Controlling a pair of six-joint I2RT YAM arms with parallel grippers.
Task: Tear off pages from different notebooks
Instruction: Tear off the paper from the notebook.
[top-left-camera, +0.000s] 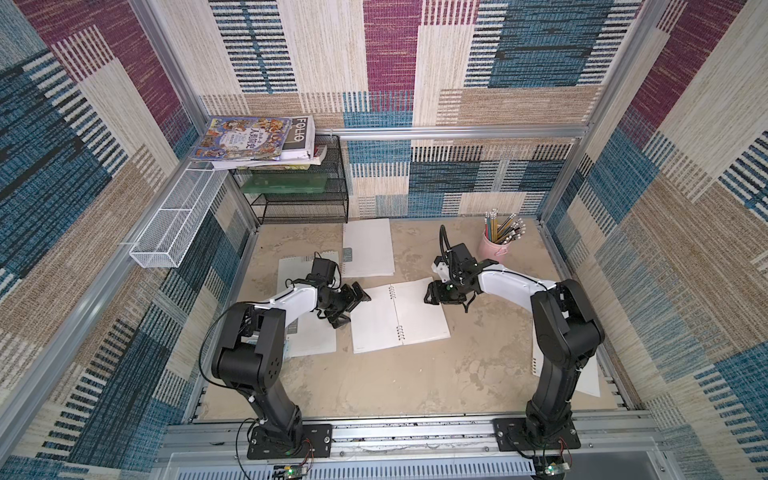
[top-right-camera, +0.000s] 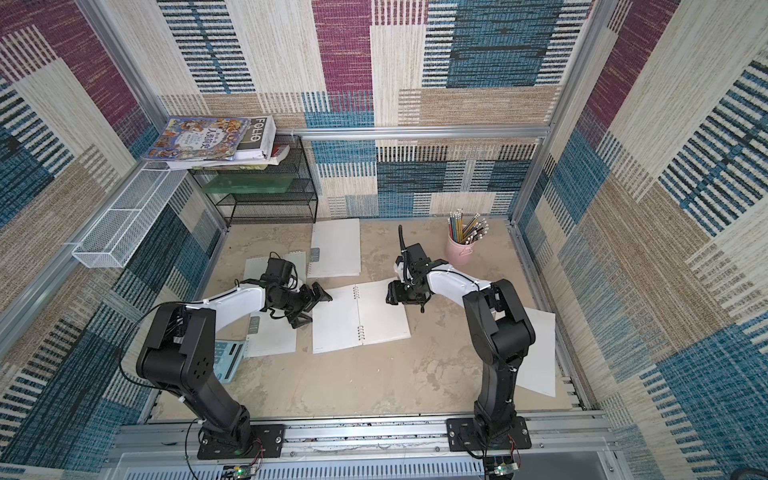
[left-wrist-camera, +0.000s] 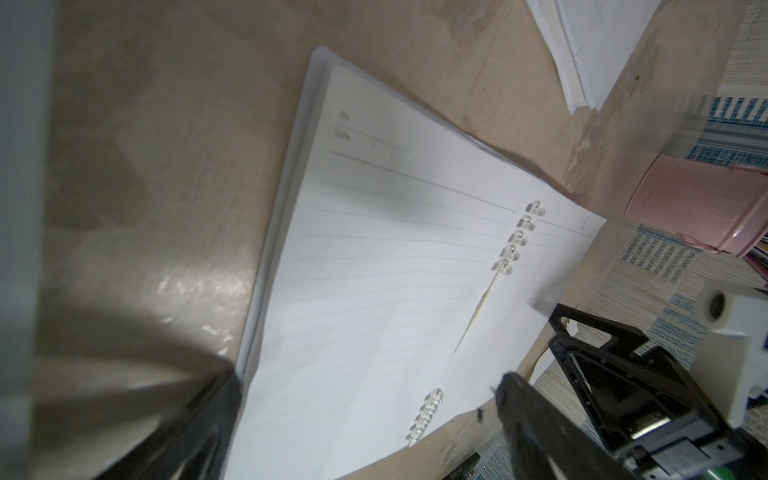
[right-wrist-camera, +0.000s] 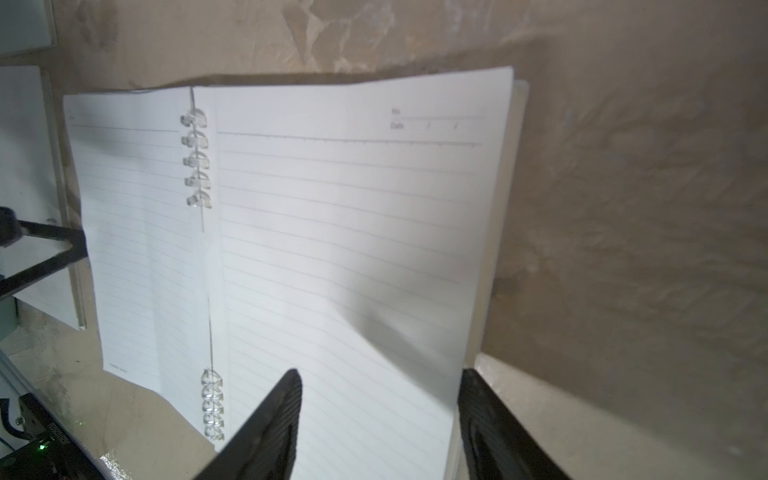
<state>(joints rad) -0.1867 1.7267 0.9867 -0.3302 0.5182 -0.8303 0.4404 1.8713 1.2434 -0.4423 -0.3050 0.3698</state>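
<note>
Meanwhile, an open notebook (top-left-camera: 376, 324) lies mid-surface, its spiral binding (top-left-camera: 400, 332) running down the middle. The right gripper (top-left-camera: 428, 294), jaws partly apart, straddles the far right corner of its right-hand page (right-wrist-camera: 353, 232), which buckles slightly. The left gripper (top-left-camera: 354, 309) hovers at the notebook's left edge, jaws spread wide, gripping nothing.

Matt paper notebook (top-left-camera: 376, 320) on a faintly shiny table (top-left-camera: 374, 386).
Shows smooth ruled white paper bound by clear glossy plastic rings (right-wrist-camera: 196, 160); sits on a mottled beige, slightly reflective top; adds rough woven cloth on the walls (top-left-camera: 519, 50), brushed aluminium rails (top-left-camera: 457, 134), a black wire-mesh rack (top-left-camera: 303, 208), a white mesh basket (top-left-camera: 174, 224), a glossy pink cup (left-wrist-camera: 698, 208), ribbed matt black fingers (right-wrist-camera: 270, 424) on the right gripper (right-wrist-camera: 380, 374).
</note>
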